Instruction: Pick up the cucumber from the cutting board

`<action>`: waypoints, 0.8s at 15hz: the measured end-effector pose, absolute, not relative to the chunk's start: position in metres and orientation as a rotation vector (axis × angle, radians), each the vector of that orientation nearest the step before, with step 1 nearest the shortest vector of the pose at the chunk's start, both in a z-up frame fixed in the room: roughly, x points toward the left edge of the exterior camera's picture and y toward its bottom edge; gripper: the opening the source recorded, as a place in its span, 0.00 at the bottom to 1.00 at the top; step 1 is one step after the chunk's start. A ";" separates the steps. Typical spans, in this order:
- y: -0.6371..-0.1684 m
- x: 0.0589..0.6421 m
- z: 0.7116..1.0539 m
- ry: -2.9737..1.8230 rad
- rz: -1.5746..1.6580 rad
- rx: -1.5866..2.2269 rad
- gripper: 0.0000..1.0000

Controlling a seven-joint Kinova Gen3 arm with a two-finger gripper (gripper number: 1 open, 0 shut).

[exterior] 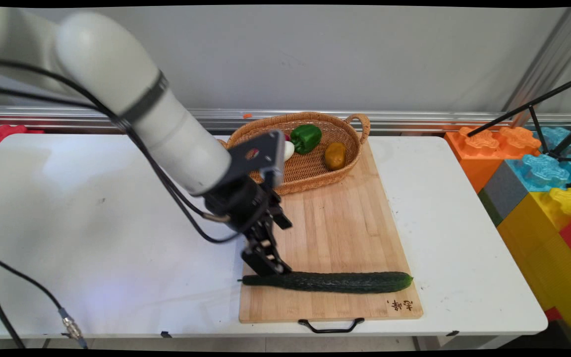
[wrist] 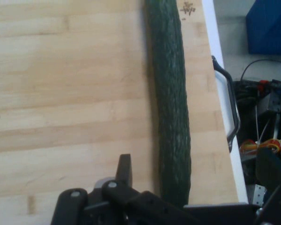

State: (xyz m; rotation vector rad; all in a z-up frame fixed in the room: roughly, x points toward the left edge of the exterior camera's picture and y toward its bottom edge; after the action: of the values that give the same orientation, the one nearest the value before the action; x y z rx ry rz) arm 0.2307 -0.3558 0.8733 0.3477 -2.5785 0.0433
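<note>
Cucumber (exterior: pixel 335 281) is laid lengthwise along the near edge of the wooden cutting board (exterior: pixel 335 223), at about 6 o'clock on it, so its whole length is supported. The gripper (exterior: pixel 271 265) is above its left part, at 9 o'clock. Whether the grip is closed cannot be told. At 12 o'clock, a wicker basket (exterior: pixel 315 171) holds a green pepper (exterior: pixel 306 138) and a potato (exterior: pixel 335 155).
</note>
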 end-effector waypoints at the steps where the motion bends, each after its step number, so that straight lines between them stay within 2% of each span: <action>1: -0.355 0.223 0.865 -2.580 0.042 0.350 1.00; 12: -0.358 0.186 0.797 -2.578 0.012 0.395 1.00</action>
State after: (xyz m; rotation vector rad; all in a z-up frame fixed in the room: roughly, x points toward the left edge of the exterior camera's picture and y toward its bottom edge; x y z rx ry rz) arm 0.1858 -0.3576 0.7973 0.3945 -2.5780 0.0123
